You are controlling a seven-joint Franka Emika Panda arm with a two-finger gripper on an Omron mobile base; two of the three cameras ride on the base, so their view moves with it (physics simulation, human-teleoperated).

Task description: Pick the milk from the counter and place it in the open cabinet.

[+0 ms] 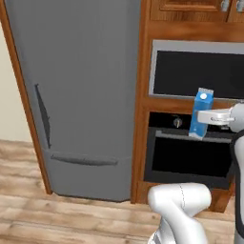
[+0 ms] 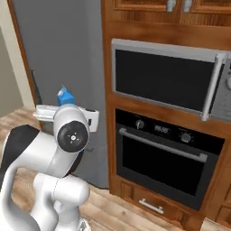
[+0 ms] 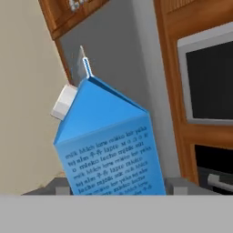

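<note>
The milk point(image 1: 200, 112) is a small blue gable-topped carton with dark lettering, held upright in the air in front of the oven and microwave column. My gripper point(image 1: 204, 117) is shut on its lower half, one finger on each side. In the right base view the carton's top point(image 2: 66, 97) shows above the white hand point(image 2: 67, 113), beside the fridge. In the hand view the milk point(image 3: 109, 145) is close up and tilted, with the fingertips point(image 3: 58, 186) at its sides. The counter and the open cabinet are out of view.
A tall grey refrigerator point(image 1: 76, 95) stands to the left. A silver microwave point(image 2: 167, 76) sits above a black built-in oven point(image 2: 162, 158) in a wooden column. Closed upper cabinet doors point(image 2: 149, 5) run along the top. Wooden floor point(image 1: 28, 214) lies below.
</note>
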